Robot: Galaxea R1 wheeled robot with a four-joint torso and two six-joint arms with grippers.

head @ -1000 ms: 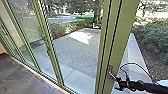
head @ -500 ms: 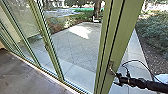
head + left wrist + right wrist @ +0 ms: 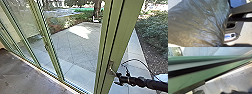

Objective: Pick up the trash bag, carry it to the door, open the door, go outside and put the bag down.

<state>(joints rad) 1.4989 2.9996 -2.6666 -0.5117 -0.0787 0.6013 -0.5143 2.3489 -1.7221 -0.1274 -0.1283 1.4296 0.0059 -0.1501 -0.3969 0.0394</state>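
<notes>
My right gripper (image 3: 118, 79) is by the metal handle (image 3: 111, 67) on the green-framed door (image 3: 122, 37), its arm entering from the right of the head view; whether it grips the handle I cannot tell. In the right wrist view the green frame (image 3: 193, 78) runs diagonally, close up. The dark, shiny trash bag (image 3: 199, 22) looms large in the left wrist view, its folds drawn together toward the gathered part, where my left gripper is shut on it. The grip itself is largely hidden by the plastic.
Glass panels in green frames (image 3: 52, 57) stand along the left, above a floor sill. Dark indoor floor (image 3: 25, 75) lies on this side. Pale paving (image 3: 75, 47) stretches outside, with shrubs (image 3: 152, 32) at the right and a tree trunk (image 3: 97, 11) beyond.
The head camera's picture has shifted slightly since a second ago. My right gripper has stayed beside the handle, with no clear movement relative to the door.
</notes>
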